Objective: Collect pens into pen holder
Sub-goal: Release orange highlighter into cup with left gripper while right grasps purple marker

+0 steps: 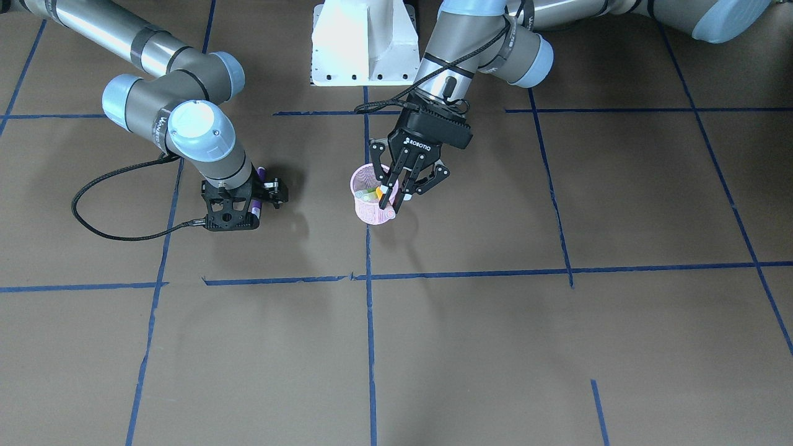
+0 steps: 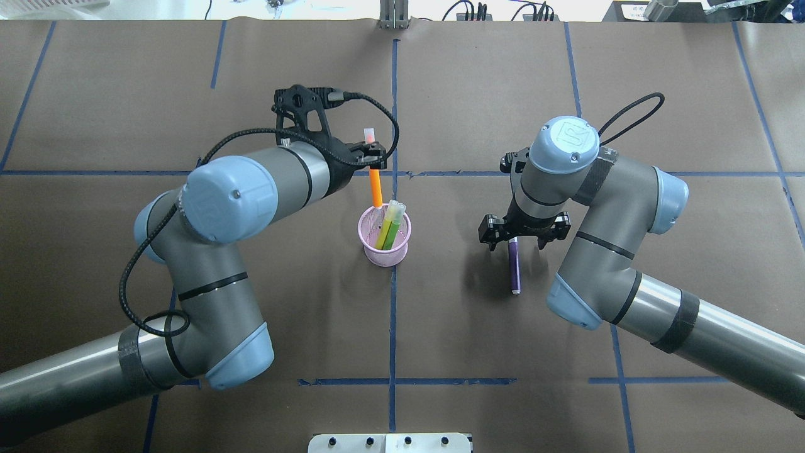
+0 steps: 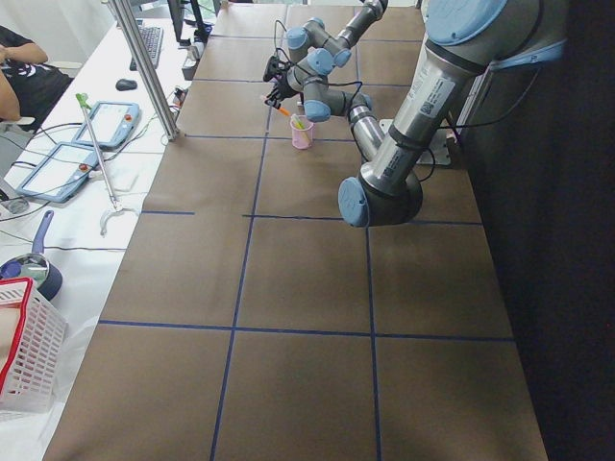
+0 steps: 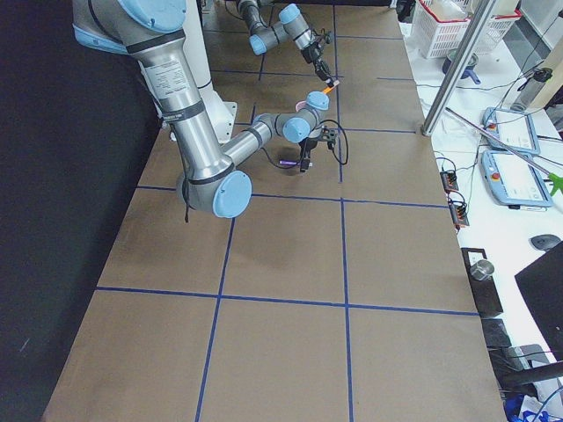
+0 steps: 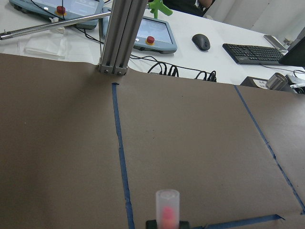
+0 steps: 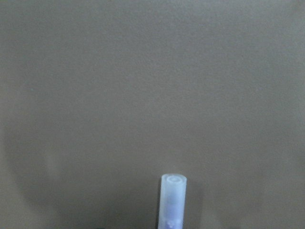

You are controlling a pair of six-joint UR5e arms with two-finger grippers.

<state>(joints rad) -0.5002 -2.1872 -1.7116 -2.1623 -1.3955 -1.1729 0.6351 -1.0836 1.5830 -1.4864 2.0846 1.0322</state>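
Note:
The pink mesh pen holder (image 2: 385, 246) stands at the table's middle and also shows in the front view (image 1: 370, 210). A bright green pen (image 2: 392, 231) leans inside it beside a yellow-green stick. My left gripper (image 2: 372, 158) is shut on the orange pen (image 2: 376, 189), tilted, with its lower end at the holder's far rim. Its cap shows in the left wrist view (image 5: 167, 207). My right gripper (image 2: 514, 235) is low at the table, open around the purple pen (image 2: 514, 267). That pen's whitish cap shows in the right wrist view (image 6: 172, 200).
The white robot base (image 1: 365, 43) is at the table's near edge. Blue tape lines (image 2: 394, 314) cross the brown table. An aluminium post (image 5: 116, 36) and control pads stand beyond the far edge. A white basket (image 3: 24, 351) sits off the table's left end.

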